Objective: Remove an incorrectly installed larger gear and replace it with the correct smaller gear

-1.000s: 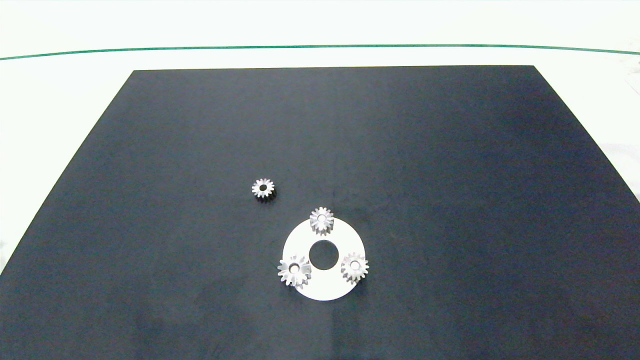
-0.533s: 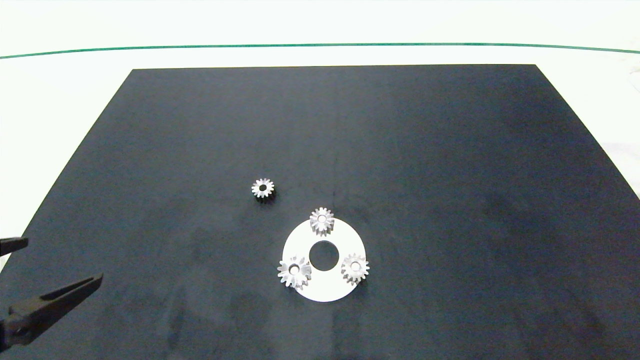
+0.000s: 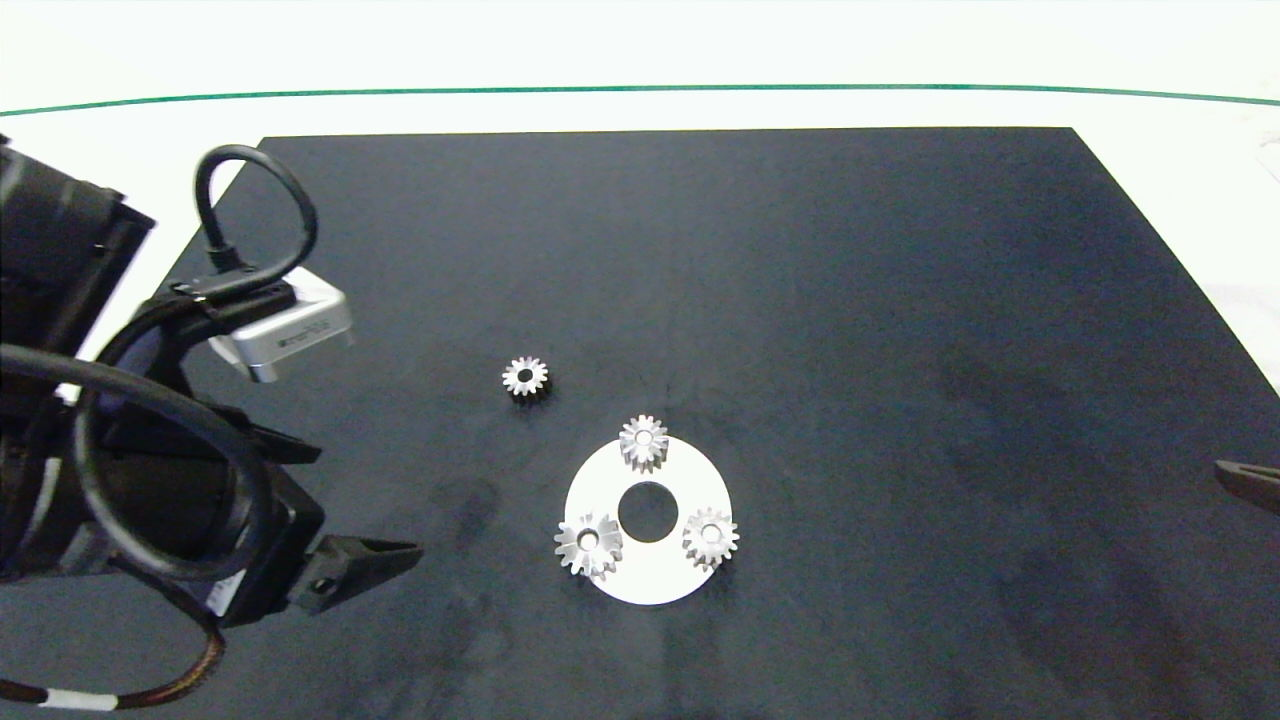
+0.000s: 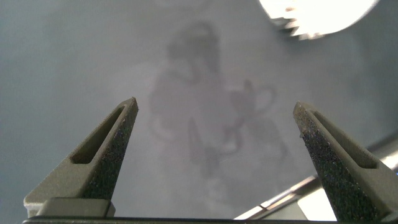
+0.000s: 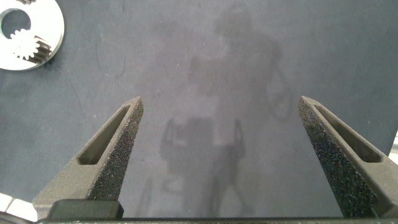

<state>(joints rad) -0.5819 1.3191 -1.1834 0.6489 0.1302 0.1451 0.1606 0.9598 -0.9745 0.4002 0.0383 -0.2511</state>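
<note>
Approaching from the left edge of the head view, the left claw is seen well above the black mat, its fingers spread wide apart and empty in the left wrist view. Nothing is held between them.

Further right, the loose smaller gear is found lying flat on the mat, apart from the white disc and on its far left side. The larger gear is seated on the disc's near-left lobe, with two small gears mounted at the far and near-right positions. Gears are round, so no long axis is to be reckoned with; each lies bore-up.

At the far right edge only a fingertip of the right claw is shown in the head view; in the right wrist view its fingers are seen wide apart and empty, with the disc well off to one side.

The key relation: the larger gear lies to the right of the left claw, near it and roughly level with it, while the right claw is well apart from it. The left arm is judged the nearer one for the removal. The swap is judged not yet begun; the wrong gear is still installed. A grasp across the flared teeth from above is likely called for.
</note>
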